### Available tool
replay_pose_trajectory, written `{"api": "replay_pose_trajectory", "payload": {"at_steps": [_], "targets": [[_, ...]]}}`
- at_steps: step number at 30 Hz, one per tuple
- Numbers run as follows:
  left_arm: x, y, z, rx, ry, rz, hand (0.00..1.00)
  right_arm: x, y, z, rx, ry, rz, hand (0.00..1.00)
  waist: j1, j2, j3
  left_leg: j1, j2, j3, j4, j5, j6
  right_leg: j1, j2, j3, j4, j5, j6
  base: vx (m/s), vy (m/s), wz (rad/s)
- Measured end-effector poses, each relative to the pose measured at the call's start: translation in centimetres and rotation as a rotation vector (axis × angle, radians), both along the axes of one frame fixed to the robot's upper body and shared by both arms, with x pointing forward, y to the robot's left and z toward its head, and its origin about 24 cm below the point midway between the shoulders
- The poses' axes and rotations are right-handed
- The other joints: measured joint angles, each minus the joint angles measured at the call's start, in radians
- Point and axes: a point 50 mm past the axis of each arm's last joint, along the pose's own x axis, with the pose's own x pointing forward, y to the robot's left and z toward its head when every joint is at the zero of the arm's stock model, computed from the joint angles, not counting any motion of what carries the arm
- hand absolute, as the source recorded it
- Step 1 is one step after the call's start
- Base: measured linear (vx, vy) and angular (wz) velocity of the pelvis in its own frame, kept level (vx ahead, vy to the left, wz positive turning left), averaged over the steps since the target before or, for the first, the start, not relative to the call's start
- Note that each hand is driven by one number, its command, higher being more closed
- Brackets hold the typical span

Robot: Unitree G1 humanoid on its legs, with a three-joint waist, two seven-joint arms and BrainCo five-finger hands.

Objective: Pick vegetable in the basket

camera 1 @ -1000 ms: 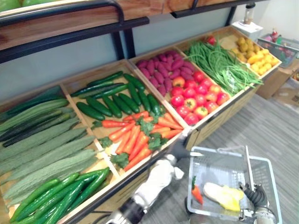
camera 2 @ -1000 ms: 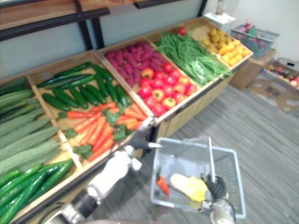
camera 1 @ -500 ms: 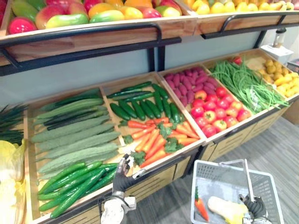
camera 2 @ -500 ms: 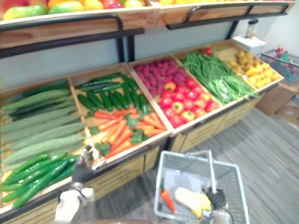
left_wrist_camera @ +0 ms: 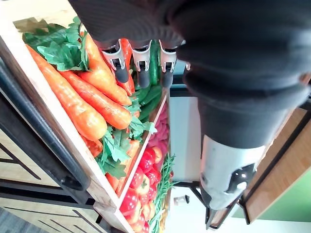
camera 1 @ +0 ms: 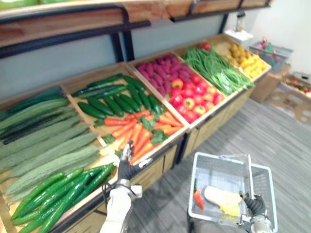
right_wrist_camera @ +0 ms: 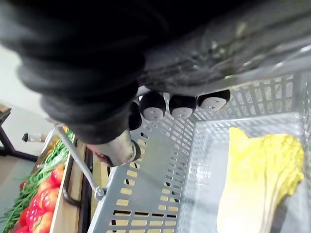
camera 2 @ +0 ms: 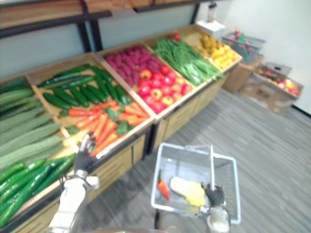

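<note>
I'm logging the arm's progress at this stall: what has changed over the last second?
The left hand swung away from the rim of the basket, leftwards along the stall's front. It now hovers open and empty at the near edge of the carrot pile. The camera shifted as well. Unchanged: the right hand grips the basket's handle, with a lone carrot and a yellow cabbage inside.

No lettering, label, number or sign can be read: the fronts of the wooden crates (camera 1: 214, 124), the basket (camera 1: 219, 170) and the cardboard boxes (camera 1: 291, 92) show no legible print.
</note>
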Motion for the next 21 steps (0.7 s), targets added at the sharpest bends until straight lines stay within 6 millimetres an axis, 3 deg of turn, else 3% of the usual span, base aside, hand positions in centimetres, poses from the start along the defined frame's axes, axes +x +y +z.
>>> {"api": "replay_pose_trajectory", "payload": {"at_steps": [1,2,3,4,5,6,7,8,9,10,13,15,19,21], "targets": [[-0.2,0.2,-0.4,-0.002,0.019,0.019,0.00,0.1,-0.4,0.1,-0.022,0.006,0.010,1.00,-0.004,-0.003,0.014,-0.012,-0.019,-0.019,0.001,-0.023,-0.004,0.018,0.022,-0.051,-0.061,0.041,0.045,-0.15,0.051,-0.64],[-0.3,0.3,-0.7,-0.007,0.036,0.025,0.00,0.4,-0.5,0.1,-0.023,0.005,0.008,1.00,0.019,0.033,0.006,-0.018,-0.009,-0.038,-0.018,-0.016,0.001,0.059,0.071,-0.033,-0.181,0.072,0.091,-0.30,0.084,-0.92],[-0.6,0.4,-1.0,-0.027,0.044,0.054,0.00,0.8,-0.6,0.0,-0.014,0.003,-0.023,1.00,0.032,0.065,0.000,-0.018,0.022,0.001,-0.041,0.012,0.021,0.088,0.061,-0.043,-0.094,-0.015,0.008,-0.20,0.051,-0.59],[-0.6,0.5,-0.9,-0.028,0.040,0.063,0.00,0.5,-0.6,-0.3,-0.012,0.021,-0.031,1.00,0.020,0.058,0.003,-0.014,-0.007,0.005,-0.052,0.028,0.036,0.105,-0.027,-0.052,0.129,-0.101,0.010,-0.21,0.045,-0.40],[-0.7,0.6,-1.0,-0.027,0.045,0.064,0.00,0.3,-0.7,-0.4,-0.012,0.032,-0.037,1.00,0.021,0.052,0.002,-0.016,-0.017,0.008,-0.051,0.033,0.039,0.135,-0.060,-0.048,0.173,-0.110,0.018,-0.11,-0.043,-0.18],[-1.1,0.8,-1.2,-0.025,0.059,0.076,0.00,0.1,-0.7,-0.7,-0.010,0.051,-0.040,1.00,0.029,0.034,-0.012,-0.030,-0.025,0.033,-0.040,0.042,0.043,0.177,-0.102,-0.015,0.185,-0.132,0.055,-0.13,-0.146,-0.39],[-1.2,1.0,-1.3,-0.023,0.065,0.086,0.00,0.4,-0.7,-0.7,-0.010,0.048,-0.035,1.00,0.032,0.028,-0.016,-0.068,-0.018,0.040,-0.011,0.051,0.038,0.178,-0.096,0.023,0.140,-0.164,0.106,-0.16,-0.188,-0.36],[-1.2,1.0,-1.3,-0.022,0.066,0.085,0.00,0.4,-0.8,-0.6,-0.019,0.051,-0.027,1.00,0.027,0.035,-0.016,-0.089,-0.011,0.041,-0.001,0.057,0.038,0.167,-0.074,0.039,0.116,-0.172,0.117,-0.17,-0.193,-0.28],[-1.3,0.8,-1.5,-0.036,0.069,0.090,0.00,0.2,-1.0,-0.6,-0.039,0.066,-0.017,1.00,0.033,0.049,-0.025,-0.130,-0.005,0.033,-0.006,0.083,0.036,0.152,-0.011,0.100,0.032,-0.174,0.123,-0.17,-0.173,-0.34],[-1.2,0.5,-1.4,-0.043,0.064,0.089,0.00,0.2,-1.1,-0.6,-0.043,0.066,-0.013,1.00,0.035,0.081,-0.045,-0.161,0.014,0.036,-0.033,0.119,0.034,0.163,0.026,0.151,-0.082,-0.188,0.144,-0.17,-0.173,-0.46],[-0.4,0.6,-1.0,-0.036,0.045,0.092,0.00,0.7,-0.6,-0.5,-0.041,0.055,0.010,1.00,0.027,0.041,-0.020,-0.207,0.036,0.067,0.026,0.138,0.035,0.157,0.015,0.152,-0.125,-0.299,0.160,-0.20,-0.260,-0.36],[-0.8,0.0,-2.0,-0.060,0.083,0.111,0.00,0.0,-1.1,-0.6,-0.056,0.073,0.008,1.00,0.021,0.082,-0.016,-0.211,0.097,0.046,0.049,0.157,0.016,0.179,0.077,0.135,-0.151,-0.289,0.143,-0.22,-0.240,-0.30],[-1.5,-0.4,-2.6,-0.038,0.115,0.104,0.00,-2.1,-1.7,-0.8,-0.078,0.114,-0.024,1.00,0.016,0.100,0.002,-0.191,0.145,-0.060,0.039,0.208,0.012,0.226,0.146,0.101,-0.155,-0.302,0.098,-0.17,-0.174,0.03],[-2.0,-0.4,-2.9,-0.044,0.131,0.109,0.00,-2.5,-2.3,-0.5,-0.106,0.114,-0.036,1.00,0.009,0.103,0.020,-0.178,0.131,-0.137,0.016,0.250,-0.002,0.249,0.151,0.091,-0.152,-0.303,0.081,-0.14,-0.103,0.15]]}}
